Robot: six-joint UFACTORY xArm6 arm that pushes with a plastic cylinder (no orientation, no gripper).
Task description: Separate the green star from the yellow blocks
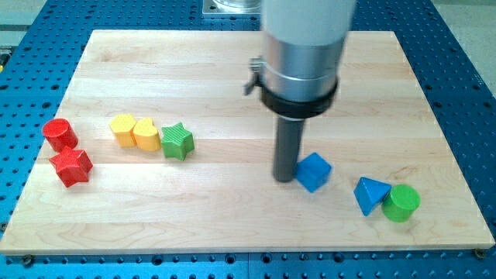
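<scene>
One of two yellow blocks (134, 131) touching green star (177, 141)

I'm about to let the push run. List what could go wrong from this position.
1. My tip sits right beside the blue cube, far to the view's right of the green star; sweeping right could push the cube along.
2. The star appears to touch one of the yellow blocks, so a push from the view's right would likely shove all three together rather than part them.
</scene>
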